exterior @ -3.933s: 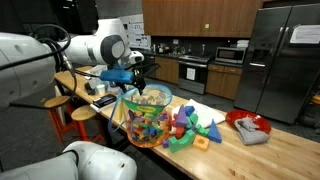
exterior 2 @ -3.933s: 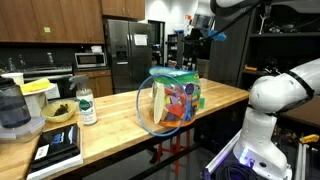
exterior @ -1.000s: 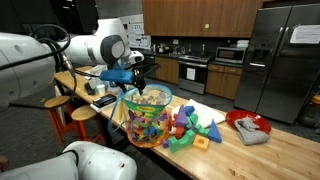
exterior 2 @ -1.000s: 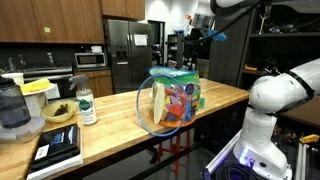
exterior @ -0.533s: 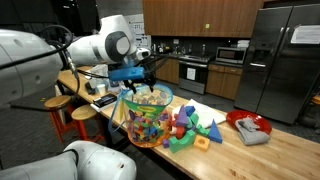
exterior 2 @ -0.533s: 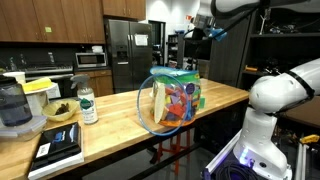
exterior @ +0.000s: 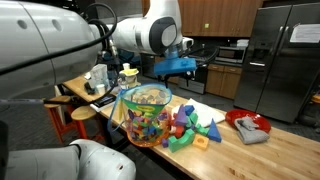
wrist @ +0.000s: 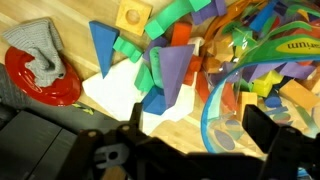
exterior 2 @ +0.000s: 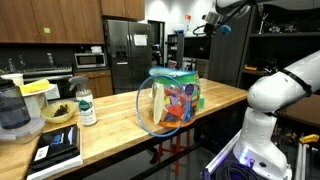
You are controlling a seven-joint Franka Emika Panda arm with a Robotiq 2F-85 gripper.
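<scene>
Kitchen counter [exterior: 280,150] below; my arm [exterior: 150,32] stretches level over the blocks [wrist: 165,70], gripper [wrist: 200,128] jaws apart, bucket [wrist: 250,75] lettering unreadable.

A big see-through bucket [exterior: 127,108] stands upright in the lower middle of the frame, packed with bright toy pieces [exterior: 146,125]. More blocks [exterior: 196,128], green, purple, red and blue, lie in a loose pile just to its right. In the wrist view this pile [wrist: 160,60] fills the upper middle.
</scene>
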